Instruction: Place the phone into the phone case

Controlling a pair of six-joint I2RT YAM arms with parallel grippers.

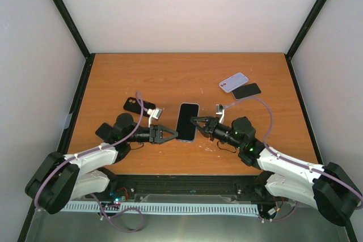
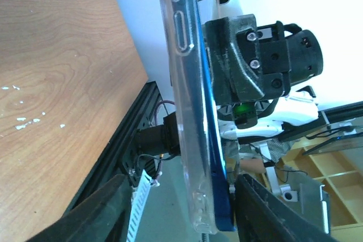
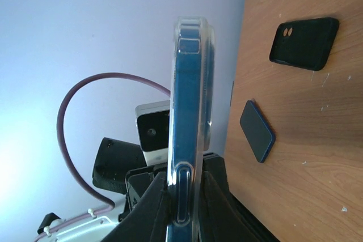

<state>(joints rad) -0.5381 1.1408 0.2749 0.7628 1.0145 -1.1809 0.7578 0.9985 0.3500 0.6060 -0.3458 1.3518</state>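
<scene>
A blue phone (image 1: pixel 187 121) in a clear case is held off the table between both grippers, screen up. My right gripper (image 1: pixel 198 123) is shut on its right edge; in the right wrist view my fingers (image 3: pixel 161 196) clamp the clear case (image 3: pixel 201 83) with the blue phone (image 3: pixel 182 100) inside it. My left gripper (image 1: pixel 170 134) is open at the left edge. In the left wrist view its fingers (image 2: pixel 108 211) stand wide apart around the clear case (image 2: pixel 184 83), with the blue phone edge (image 2: pixel 220 196) close to the right finger.
A black case (image 1: pixel 139 106) lies at the left, also in the right wrist view (image 3: pixel 303 42), with a dark blue-edged phone (image 3: pixel 257 130) near it. A lavender case (image 1: pixel 233 81) and a black slab (image 1: pixel 246 90) lie at the back right.
</scene>
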